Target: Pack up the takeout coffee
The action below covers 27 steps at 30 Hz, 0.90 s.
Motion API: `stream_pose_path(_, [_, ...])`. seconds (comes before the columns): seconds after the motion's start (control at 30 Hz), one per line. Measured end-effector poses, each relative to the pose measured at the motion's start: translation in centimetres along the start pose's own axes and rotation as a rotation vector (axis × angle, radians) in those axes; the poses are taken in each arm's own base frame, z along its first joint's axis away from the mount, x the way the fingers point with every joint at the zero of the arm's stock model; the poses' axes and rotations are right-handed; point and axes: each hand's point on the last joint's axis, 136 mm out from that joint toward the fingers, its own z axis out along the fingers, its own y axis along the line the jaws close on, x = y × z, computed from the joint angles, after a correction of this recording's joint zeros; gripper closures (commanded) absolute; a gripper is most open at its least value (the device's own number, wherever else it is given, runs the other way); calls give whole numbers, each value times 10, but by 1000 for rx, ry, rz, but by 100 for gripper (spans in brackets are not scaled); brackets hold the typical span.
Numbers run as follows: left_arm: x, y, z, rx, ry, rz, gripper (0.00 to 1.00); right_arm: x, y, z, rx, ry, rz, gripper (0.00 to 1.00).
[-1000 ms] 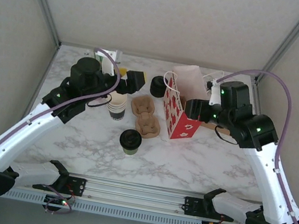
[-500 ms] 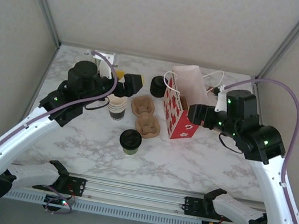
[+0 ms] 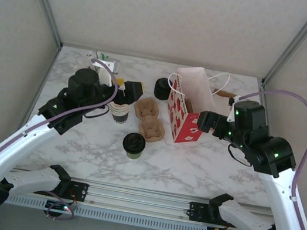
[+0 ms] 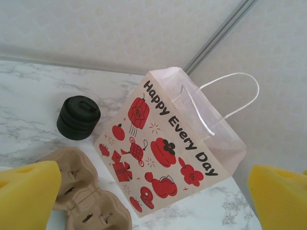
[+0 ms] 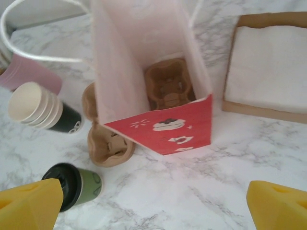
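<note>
Marble table [image 3: 211, 161], seen from above, with two arms bolted at its near edge.

Left pincer [image 3: 130, 90]: over the far-left part of the table, high up and well clear of the stack of cups. Its yellow pads [image 4: 26, 191] stand wide apart at the two sides of the left wrist view, with nothing held between them.

Right pincer [image 3: 206, 122]: just beside the right side of the bag. Its jaws are spread wide, with the yellow pads [image 5: 29, 203] at the two lower corners of the right wrist view. It carries nothing.

Paper bag [image 3: 186, 106]: upright at mid-table, white handles, red print and the words "Happy Every Day" on one side, mouth open upward. A cardboard carrier [image 5: 168, 88] lies flat at its bottom.

Napkin tray [image 5: 266, 81]: brown cardboard holding white napkins, on the table right of the bag.

Cup carrier [image 3: 150, 127]: one brown moulded piece with two joined wells lying on the table, left of the bag.

Stack of cups [image 3: 120, 109]: nested, cream with a dark base, left of the carrier.

Coffee cup [image 3: 134, 145]: upright near the table's centre, just in front of the carrier. It has a green side and a black lid [image 5: 60, 175] fitted on top, and stands apart from both pincers and outside the bag.

Stack of lids [image 3: 162, 88]: black, at the far side, left of the bag.
</note>
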Motion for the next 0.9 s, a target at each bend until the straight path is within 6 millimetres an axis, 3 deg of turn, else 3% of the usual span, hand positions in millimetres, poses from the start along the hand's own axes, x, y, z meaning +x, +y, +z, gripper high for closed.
stream_pose_path(0.27, [6, 11, -5, -48, 11, -23, 0, -4, -18, -10, 92, -38, 85, 1])
stream_pose_path(0.47, [7, 17, -12, -81, 1, -43, 0, -24, -21, -18, 124, -88, 103, 1])
stream_pose_path(0.63, [7, 18, -15, -84, -1, -42, 0, -32, -29, -5, 187, -65, 126, 1])
stream_pose_path(0.9, [32, 34, -7, -122, 57, -44, 0, -34, -36, 7, 218, -45, 102, 1])
